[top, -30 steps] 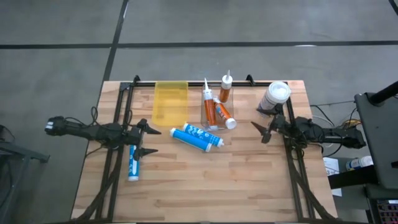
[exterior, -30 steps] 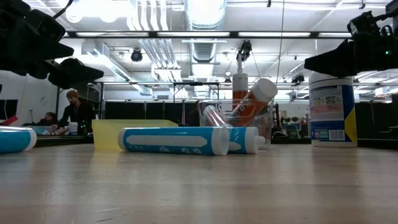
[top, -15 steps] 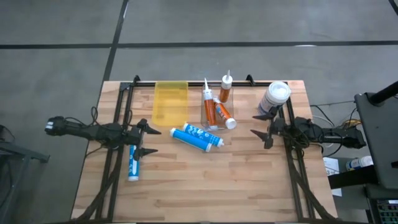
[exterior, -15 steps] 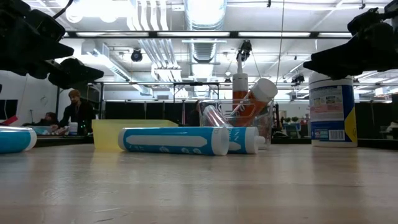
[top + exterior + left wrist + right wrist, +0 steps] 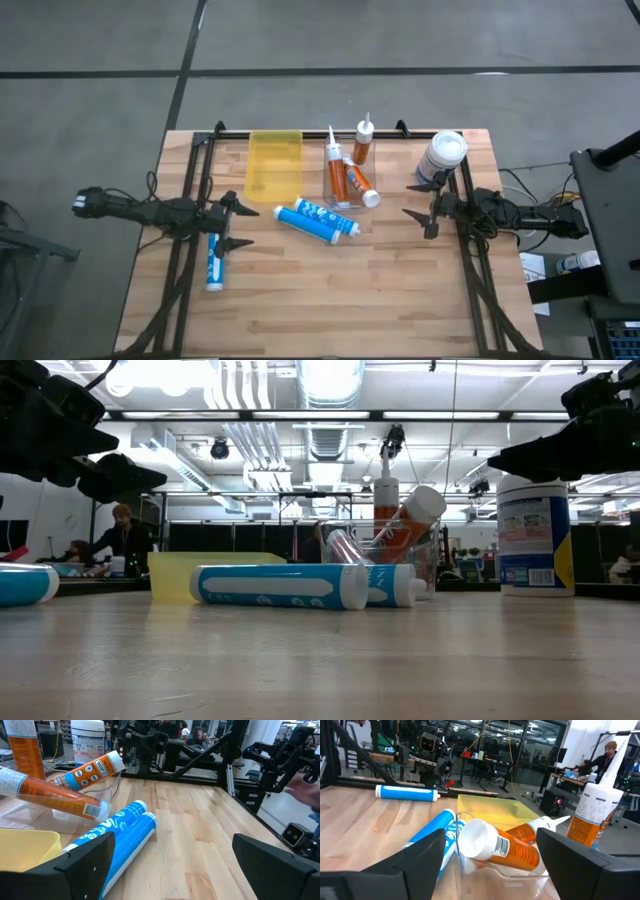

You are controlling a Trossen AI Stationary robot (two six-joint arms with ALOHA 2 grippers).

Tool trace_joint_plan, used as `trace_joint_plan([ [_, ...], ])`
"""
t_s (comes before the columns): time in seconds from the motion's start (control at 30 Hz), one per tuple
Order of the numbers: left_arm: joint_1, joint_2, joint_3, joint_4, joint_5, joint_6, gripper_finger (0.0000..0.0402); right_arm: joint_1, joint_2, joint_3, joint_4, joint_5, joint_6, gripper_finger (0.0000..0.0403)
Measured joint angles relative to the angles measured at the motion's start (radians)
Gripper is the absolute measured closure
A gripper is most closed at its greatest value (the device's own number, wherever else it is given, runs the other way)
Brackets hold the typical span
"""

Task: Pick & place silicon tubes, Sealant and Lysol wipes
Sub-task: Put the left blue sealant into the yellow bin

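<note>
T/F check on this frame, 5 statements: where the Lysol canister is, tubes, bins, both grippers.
1. The wide white Lysol wipes canister stands upright at the table's far right corner. True.
2. The right gripper is shut on the canister. False: it is open and empty, beside the canister.
3. Two blue-and-white tubes lie side by side on the wooden table. True.
4. The yellow tray holds an orange tube. False: the orange tubes sit in the clear bin; the tray looks empty.
5. The left gripper is open above a single blue tube. True.
</note>
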Motion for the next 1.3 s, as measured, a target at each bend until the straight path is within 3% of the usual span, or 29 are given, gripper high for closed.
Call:
trace_joint_plan([
  [0.8, 0.000, 0.000, 0.000, 0.005, 0.000, 0.002, 0.0003, 0.000, 0.000, 0.000, 0.000, 0.000, 0.000, 0.0093],
  [0.87, 0.000, 0.000, -0.001, 0.011, 0.000, -0.070, 0.0003, 0.000, 0.000, 0.000, 0.000, 0.000, 0.000, 0.0096],
  [0.93, -0.001, 0.001, -0.001, 0.043, 0.018, -0.287, 0.0003, 0.000, 0.000, 0.000, 0.000, 0.000, 0.000, 0.0099],
  [1.07, -0.001, 0.004, -0.001, 0.188, 0.015, -0.488, 0.0003, 0.000, 0.000, 0.000, 0.000, 0.000, 0.000, 0.0103],
  [1.2, -0.003, 0.015, -0.003, 0.334, 0.027, -0.460, 0.0003, 0.000, 0.000, 0.000, 0.000, 0.001, 0.000, 0.0102],
  [1.3, -0.003, 0.045, -0.003, 0.356, 0.029, -0.436, 0.0003, 0.000, 0.000, 0.000, 0.000, 0.000, 0.000, 0.0097],
])
